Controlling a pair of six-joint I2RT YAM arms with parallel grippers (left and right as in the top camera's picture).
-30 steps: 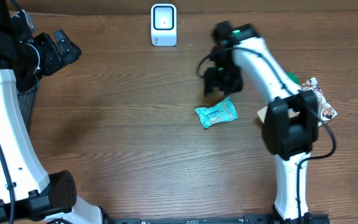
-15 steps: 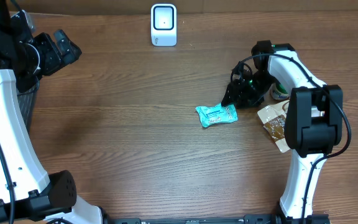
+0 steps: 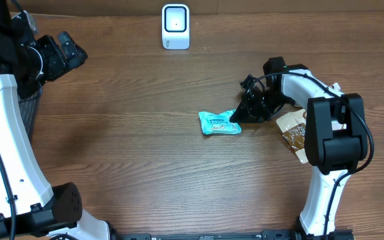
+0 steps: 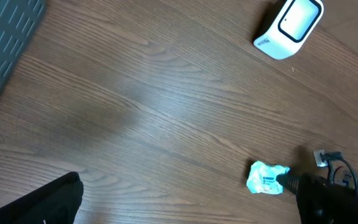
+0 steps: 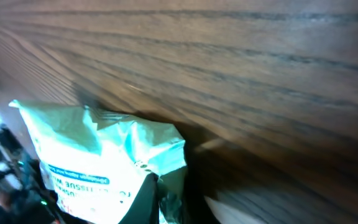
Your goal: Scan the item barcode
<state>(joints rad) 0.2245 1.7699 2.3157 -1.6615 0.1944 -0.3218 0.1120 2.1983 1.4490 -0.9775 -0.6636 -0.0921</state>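
A teal packet (image 3: pixel 217 123) lies flat on the wooden table, right of centre; it also shows in the left wrist view (image 4: pixel 266 177). My right gripper (image 3: pixel 236 117) is low at the packet's right end and shut on its crimped edge; the right wrist view has the packet (image 5: pixel 98 155) pinched between dark fingers (image 5: pixel 143 200). The white barcode scanner (image 3: pixel 176 27) stands at the table's far edge, well apart from the packet. My left gripper (image 3: pixel 70 51) hangs open and empty high at the far left; one finger (image 4: pixel 42 202) shows at the lower left of its view.
A brown snack packet (image 3: pixel 291 127) lies under the right arm, right of the teal packet. A dark mesh bin (image 3: pixel 27 107) stands at the left table edge. The scanner (image 4: pixel 289 28) faces the bare wood in the table's middle.
My right arm swung from near the scanner to the right, then came down onto the packet's right end and shut on it. The packet slid slightly left. The left arm stayed still.
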